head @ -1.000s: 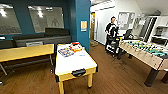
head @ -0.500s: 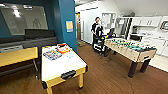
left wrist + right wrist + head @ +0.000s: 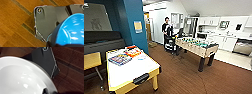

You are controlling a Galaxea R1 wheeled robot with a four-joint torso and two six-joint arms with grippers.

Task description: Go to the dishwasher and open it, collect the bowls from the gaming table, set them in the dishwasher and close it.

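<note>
You see a blue bowl (image 3: 71, 31) large at your left wrist and a white bowl (image 3: 22, 78) at your right; whether either gripper clasps its bowl, you cannot tell; the dishwasher (image 3: 242, 46) stands closed far right, the gaming table (image 3: 131, 68) near left.

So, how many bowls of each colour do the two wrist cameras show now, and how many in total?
Blue bowl, seen by the left wrist: 1
White bowl, seen by the right wrist: 1
Total: 2
</note>
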